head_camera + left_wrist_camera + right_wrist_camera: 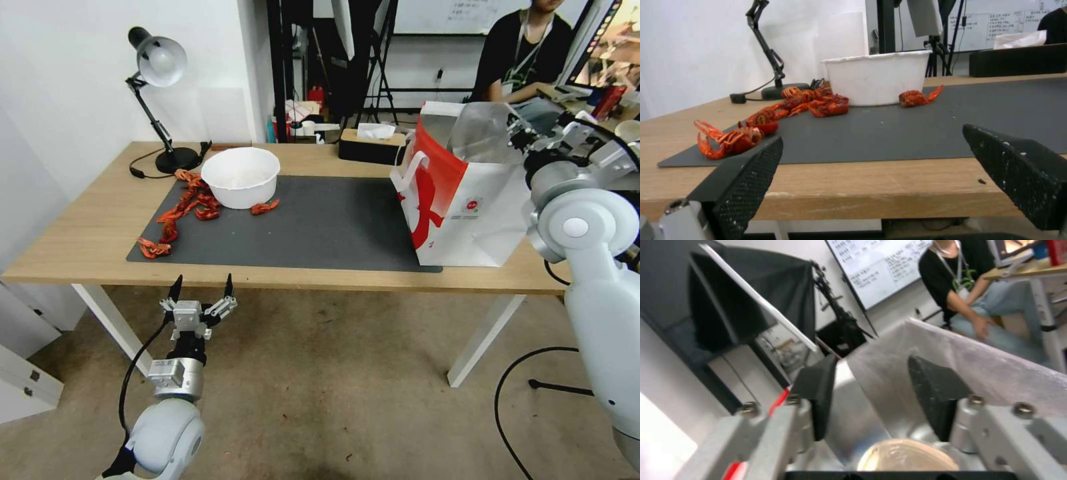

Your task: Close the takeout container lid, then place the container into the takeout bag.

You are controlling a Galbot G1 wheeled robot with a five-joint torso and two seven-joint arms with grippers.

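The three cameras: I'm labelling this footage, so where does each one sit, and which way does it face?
Head view: high up, looking down at the table; left gripper low before the table edge, right arm at the takeout bag.
Left wrist view: just above table level, facing the white bowl; its own open fingers frame it.
Right wrist view: over the bag's foil lining, between open fingers.
Shared: bowl, head and left wrist.

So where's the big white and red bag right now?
The takeout bag stands upright on the right end of the table, at the dark mat's right edge. The right gripper is at its open top, with a tissue box to the left of the bag.
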